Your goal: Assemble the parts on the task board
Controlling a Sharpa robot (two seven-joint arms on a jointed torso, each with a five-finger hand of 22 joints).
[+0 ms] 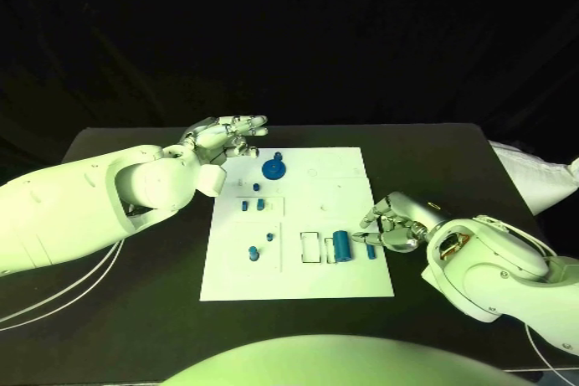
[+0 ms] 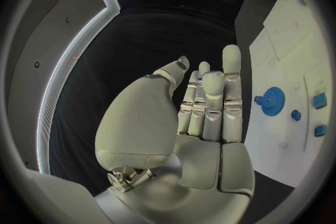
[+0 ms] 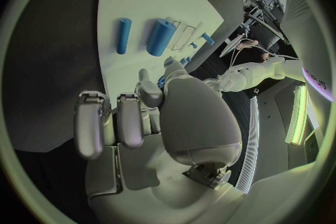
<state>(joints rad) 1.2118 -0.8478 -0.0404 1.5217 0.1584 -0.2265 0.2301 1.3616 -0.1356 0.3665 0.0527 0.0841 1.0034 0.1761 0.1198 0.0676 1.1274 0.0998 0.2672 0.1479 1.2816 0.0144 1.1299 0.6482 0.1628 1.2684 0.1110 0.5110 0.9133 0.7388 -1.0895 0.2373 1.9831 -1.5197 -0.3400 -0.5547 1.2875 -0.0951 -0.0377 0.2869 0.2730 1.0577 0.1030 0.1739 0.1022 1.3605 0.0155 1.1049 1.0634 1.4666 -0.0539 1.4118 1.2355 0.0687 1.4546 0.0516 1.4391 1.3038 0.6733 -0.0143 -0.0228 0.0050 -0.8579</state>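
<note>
Blue parts (image 1: pixel 341 245) flat on white task board (image 1: pixel 350 281).

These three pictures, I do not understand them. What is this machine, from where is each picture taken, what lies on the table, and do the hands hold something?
It is a robot with two white arms, each ending in a hand with silver joints. The square picture looks down from its head; each round one is taken from a wrist, behind that hand. On the black table lies a white board carrying small blue parts: a gear, a thick cylinder, a thinner cylinder and some small pieces. The left hand is at the board's far corner, fingers extended, holding nothing. The right hand is at the board's right edge near the cylinders, fingers loosely bent, also holding nothing.
</note>
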